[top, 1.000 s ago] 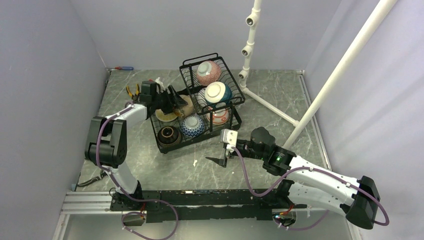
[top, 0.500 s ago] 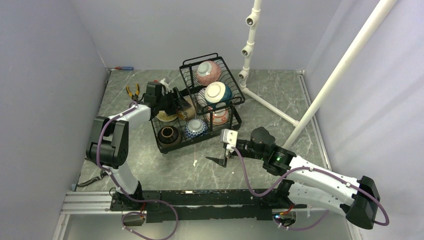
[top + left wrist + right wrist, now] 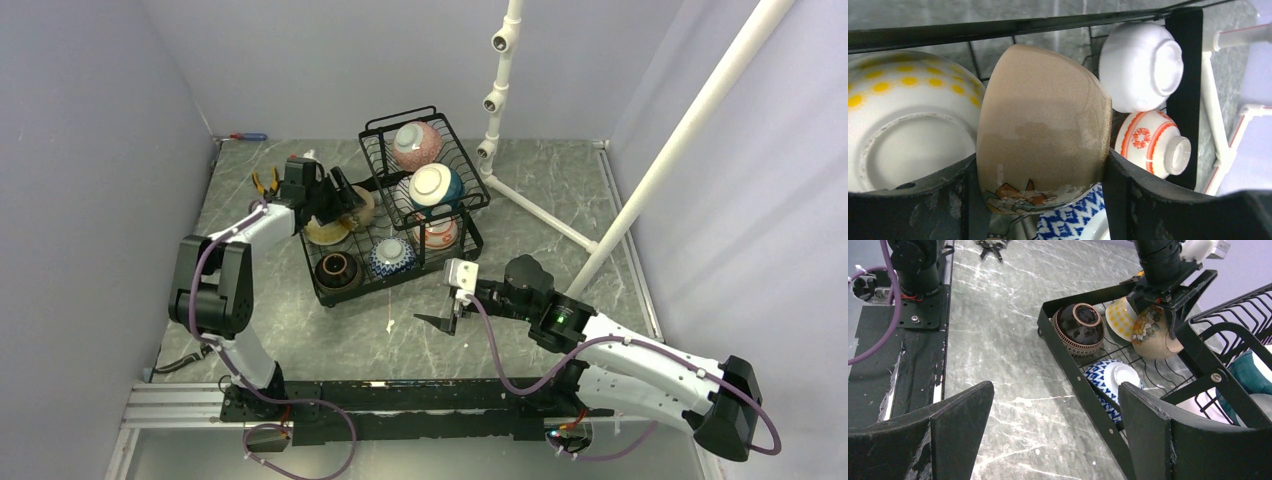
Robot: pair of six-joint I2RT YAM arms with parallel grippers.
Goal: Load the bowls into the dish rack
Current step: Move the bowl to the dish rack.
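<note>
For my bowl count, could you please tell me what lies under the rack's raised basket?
A red-patterned bowl peeks out below the raised basket; a plain white bowl also lies there, beside the red-patterned one.

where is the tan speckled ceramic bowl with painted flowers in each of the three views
Top external: the tan speckled ceramic bowl is left of centre, at the left rear of the black wire dish rack.
Left wrist: the bowl fills the middle of the picture.
Right wrist: the bowl is at upper right, flowers showing.
Shared landmark: the cream bowl with yellow dots sits right beside it in all three.
</note>
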